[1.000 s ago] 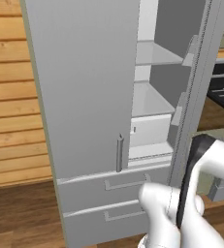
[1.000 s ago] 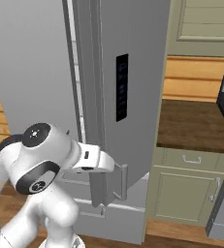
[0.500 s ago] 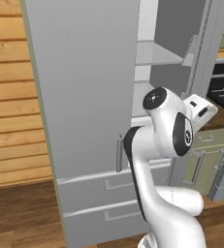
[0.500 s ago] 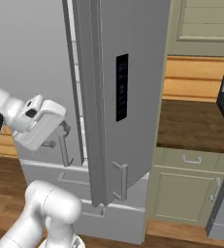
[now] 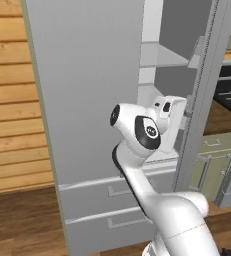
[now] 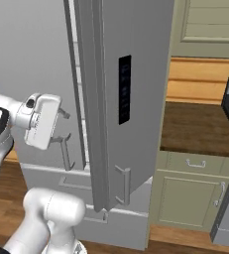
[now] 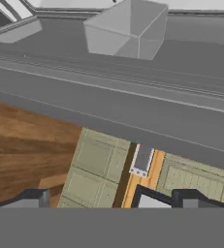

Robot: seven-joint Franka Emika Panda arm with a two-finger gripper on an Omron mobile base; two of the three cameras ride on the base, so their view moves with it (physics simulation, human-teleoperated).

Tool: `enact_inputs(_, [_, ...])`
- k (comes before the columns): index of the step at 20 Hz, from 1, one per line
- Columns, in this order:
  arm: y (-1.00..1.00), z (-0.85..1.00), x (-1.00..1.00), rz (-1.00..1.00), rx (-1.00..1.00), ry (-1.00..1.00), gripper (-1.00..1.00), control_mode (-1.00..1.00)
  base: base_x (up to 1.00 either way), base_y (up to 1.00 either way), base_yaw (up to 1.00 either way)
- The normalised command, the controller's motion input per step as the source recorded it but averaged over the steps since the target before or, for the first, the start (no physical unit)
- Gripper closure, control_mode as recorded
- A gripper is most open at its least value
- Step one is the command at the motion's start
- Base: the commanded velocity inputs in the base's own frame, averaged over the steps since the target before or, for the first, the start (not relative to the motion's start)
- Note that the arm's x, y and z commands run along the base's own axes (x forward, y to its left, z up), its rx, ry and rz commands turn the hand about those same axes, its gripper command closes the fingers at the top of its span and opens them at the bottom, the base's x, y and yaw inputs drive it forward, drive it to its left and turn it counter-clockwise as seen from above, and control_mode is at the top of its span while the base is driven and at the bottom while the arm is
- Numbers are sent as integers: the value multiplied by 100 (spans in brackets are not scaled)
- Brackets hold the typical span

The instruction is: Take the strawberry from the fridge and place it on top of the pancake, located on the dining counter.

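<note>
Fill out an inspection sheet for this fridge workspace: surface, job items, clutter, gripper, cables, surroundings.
Surface: pale grey fridge shelves visible through the open right door.
Job's things: fridge with left door shut, right door open, two lower drawers closed; strawberry, pancake and dining counter nothing seen.
Clutter: nothing seen.
Gripper: gripper open, holding nothing, raised at the fridge opening.
Cables: nothing seen.
Surroundings: wood-plank wall, pale green cabinets, wood floor.

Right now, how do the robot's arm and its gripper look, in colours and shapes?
The arm is glossy white with rounded tubular links and dark joint caps, one bearing a small blue-white mark. The hand is a boxy white block; the gripper has two small dark finger tips.
</note>
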Motion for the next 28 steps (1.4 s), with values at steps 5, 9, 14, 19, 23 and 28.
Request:
enact_inputs(5, [-38, -3, 44, 0, 0, 15, -100, -100, 0, 0, 0])
enact_inputs(9, [-4, 0, 56, 1, 0, 12, -100, -100, 0, 0, 0])
enact_inputs(14, [-41, 0, 9, 0, 0, 8, -100, -100, 0, 0, 0])
enact_inputs(19, [-61, 0, -16, 0, 0, 2, -100, -100, 0, 0, 0])
enact_inputs(23, [-77, 0, -77, 0, 0, 0, -100, -100, 0, 0, 0])
enact_inputs(28, [-100, 0, -30, 0, 3, 0, -100, -100, 0, 0, 0])
